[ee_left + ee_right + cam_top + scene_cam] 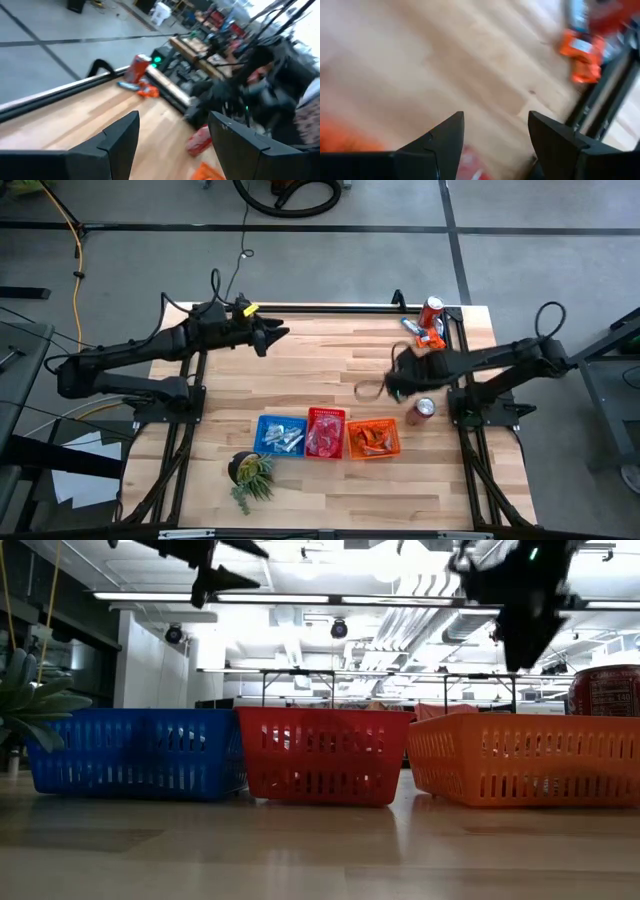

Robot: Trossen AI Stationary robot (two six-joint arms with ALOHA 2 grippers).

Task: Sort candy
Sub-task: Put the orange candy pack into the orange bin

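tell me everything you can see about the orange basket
The orange basket is a small rectangular bin that looks like plastic, with slotted walls and a solid rim. It stands upright on the wooden table, last in a row beside the red basket, the two side by side with no clear gap, on the robot's right. Orange candy packets lie inside. No claw touches it.

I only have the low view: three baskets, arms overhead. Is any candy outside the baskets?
Observer: Yes. A few candy packets lie at the table's far right corner, beside a soda can.
Operator: Is the right gripper carrying one?
Observer: No. The right gripper is open and empty, above bare wood between that corner and the orange basket.
Operator: And the left?
Observer: The left gripper is open and empty, near the table's far side, left of centre.
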